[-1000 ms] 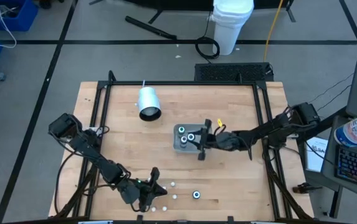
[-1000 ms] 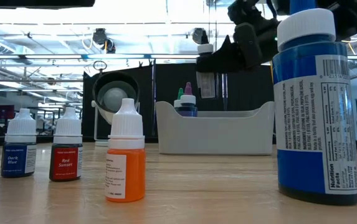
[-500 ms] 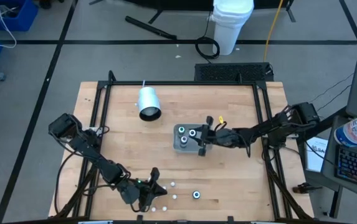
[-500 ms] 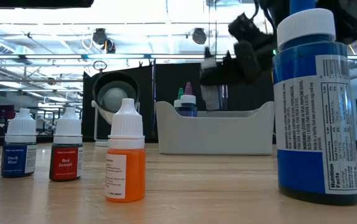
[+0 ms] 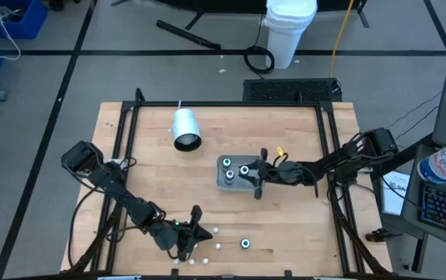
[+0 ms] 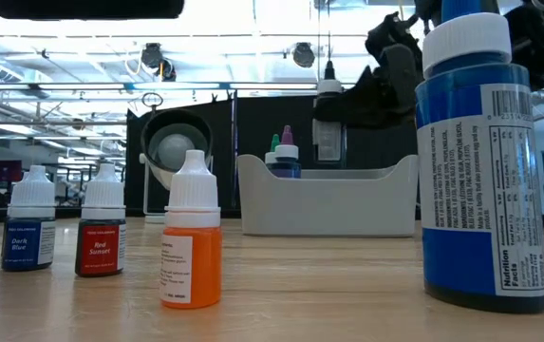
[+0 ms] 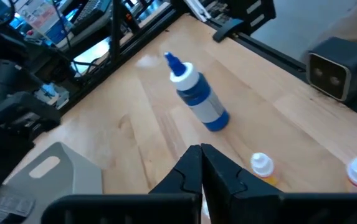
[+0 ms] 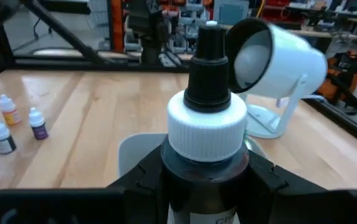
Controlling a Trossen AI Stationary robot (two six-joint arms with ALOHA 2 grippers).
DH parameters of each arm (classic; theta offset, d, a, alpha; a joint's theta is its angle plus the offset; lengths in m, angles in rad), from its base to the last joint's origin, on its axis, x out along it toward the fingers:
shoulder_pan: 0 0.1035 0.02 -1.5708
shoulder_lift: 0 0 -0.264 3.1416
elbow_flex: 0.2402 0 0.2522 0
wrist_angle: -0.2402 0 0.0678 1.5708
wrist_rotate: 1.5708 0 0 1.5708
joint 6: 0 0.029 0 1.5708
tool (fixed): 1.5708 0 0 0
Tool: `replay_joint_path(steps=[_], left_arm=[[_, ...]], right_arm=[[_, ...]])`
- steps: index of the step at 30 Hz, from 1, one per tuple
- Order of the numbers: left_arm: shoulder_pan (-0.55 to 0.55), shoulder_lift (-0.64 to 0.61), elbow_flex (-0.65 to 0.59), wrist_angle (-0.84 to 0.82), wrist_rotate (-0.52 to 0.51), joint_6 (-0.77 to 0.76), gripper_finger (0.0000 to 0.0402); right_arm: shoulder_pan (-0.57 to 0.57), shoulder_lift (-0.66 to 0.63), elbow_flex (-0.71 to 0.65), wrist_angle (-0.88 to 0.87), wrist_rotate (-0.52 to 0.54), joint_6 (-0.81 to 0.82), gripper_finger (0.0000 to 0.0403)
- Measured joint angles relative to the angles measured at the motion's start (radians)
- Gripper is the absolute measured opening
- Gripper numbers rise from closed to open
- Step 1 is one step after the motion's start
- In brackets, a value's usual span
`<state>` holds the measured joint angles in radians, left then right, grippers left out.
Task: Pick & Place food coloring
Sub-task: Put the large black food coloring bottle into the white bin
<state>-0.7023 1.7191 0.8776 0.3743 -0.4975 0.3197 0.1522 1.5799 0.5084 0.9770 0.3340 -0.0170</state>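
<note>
My right gripper (image 5: 255,180) is shut on a food coloring bottle (image 6: 328,128) with a dark body, a white ribbed cap (image 8: 206,127) and a black tip. It holds the bottle upright above the grey tray (image 6: 347,204). Inside the tray stand other bottles (image 6: 281,154) with green and purple tips. More food coloring stands on its base near the table's front edge: an orange bottle (image 6: 191,237), a red one (image 6: 101,228), a dark blue one (image 6: 29,228) and a big blue bottle (image 7: 198,102). My left gripper (image 5: 197,233) hovers shut over that front group. My right gripper pinches the bottle's dark body just below the cap (image 8: 206,171) between its two fingers (image 8: 144,180), one on each side. The fingers come level from the table's right. The bottle stands upright, tip up, lifted clear above the tray.
A white cylinder (image 5: 184,128) on a stand lies toward the far left of the table, its open end facing the front. A black frame (image 5: 129,117) runs along the table's edges. A small camera block (image 7: 331,74) sits at the front edge near the bottles.
My right gripper has shifted a little toward the table's right edge and sunk slightly over the tray, rolling as it went. The bottle it holds has come down with it and now stands straight upright.
</note>
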Motion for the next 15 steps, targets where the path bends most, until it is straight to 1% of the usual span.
replay_joint_path(steps=[4, 7, 12, 15], left_arm=[[0.011, 0.000, 0.000, 0.002, 0.019, -0.005, 0.0023], [0.010, 0.000, 0.000, 0.002, 0.027, -0.007, 0.0024], [0.006, 0.000, 0.000, -0.003, 0.051, -0.007, 0.0009], [0.006, 0.000, 0.000, -0.003, 0.054, -0.007, 0.0004]], right_arm=[[0.017, 0.050, 0.035, -0.032, 0.011, 0.005, 0.0122], [0.020, 0.080, 0.032, -0.034, 0.054, 0.029, 0.0122], [0.021, 0.130, 0.029, 0.056, 0.054, 0.068, 0.0122], [0.021, 0.156, 0.029, 0.067, 0.055, 0.081, 0.0123]])
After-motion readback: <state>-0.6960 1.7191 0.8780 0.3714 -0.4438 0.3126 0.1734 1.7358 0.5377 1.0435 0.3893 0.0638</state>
